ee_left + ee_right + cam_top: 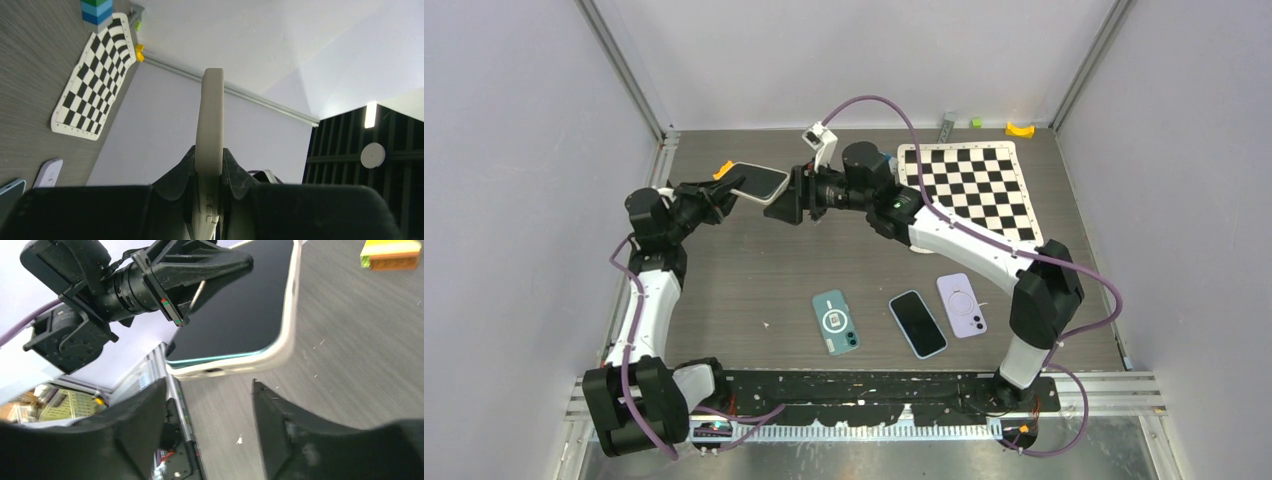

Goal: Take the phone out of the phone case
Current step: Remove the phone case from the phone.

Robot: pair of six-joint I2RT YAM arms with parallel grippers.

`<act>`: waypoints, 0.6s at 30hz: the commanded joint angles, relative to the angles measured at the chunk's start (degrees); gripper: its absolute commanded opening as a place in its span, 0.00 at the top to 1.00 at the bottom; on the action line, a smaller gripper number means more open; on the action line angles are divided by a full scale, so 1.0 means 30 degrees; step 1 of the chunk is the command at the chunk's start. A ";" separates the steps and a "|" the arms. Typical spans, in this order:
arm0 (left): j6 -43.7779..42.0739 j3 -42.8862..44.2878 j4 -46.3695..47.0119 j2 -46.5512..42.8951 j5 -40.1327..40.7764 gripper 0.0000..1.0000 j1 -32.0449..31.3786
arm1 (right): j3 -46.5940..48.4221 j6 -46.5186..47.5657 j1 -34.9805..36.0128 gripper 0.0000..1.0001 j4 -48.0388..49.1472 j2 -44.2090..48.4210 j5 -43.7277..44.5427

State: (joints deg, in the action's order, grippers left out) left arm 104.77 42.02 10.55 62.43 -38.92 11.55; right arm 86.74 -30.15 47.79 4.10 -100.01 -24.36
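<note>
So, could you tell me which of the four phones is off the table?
The cream-cased phone, clamped in the left gripper at the far left. The teal phone, the dark-screened phone and the lilac phone lie flat on the table.

Cased phone in left end effector

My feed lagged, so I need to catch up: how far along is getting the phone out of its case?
Done: the phone, in its cream case, is held up off the table. In hand: the left gripper is shut on the case's edge, and the right gripper stands open just short of its free end. Left: the phone sits in the case; separating them has not begun.
</note>
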 commanded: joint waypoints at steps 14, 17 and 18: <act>-0.3922 0.1842 0.3810 0.0253 -0.2690 1.00 -0.0313 | -0.2992 -0.6624 -0.2612 0.04 0.5857 0.2512 -0.4162; -0.4243 0.1927 0.3782 0.0099 -0.2804 1.00 -0.0306 | -0.2516 -0.8314 -0.2623 0.13 0.6237 0.2110 -0.3781; -0.4300 0.1930 0.3718 0.0051 -0.2791 1.00 -0.0313 | -0.2458 -0.8683 -0.2613 0.16 0.6420 0.2020 -0.3749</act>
State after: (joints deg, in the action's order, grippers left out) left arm 94.04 44.25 16.19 64.12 -44.84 10.76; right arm 76.95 -47.92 39.64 16.93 -95.50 -35.77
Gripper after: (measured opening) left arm 0.153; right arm 0.885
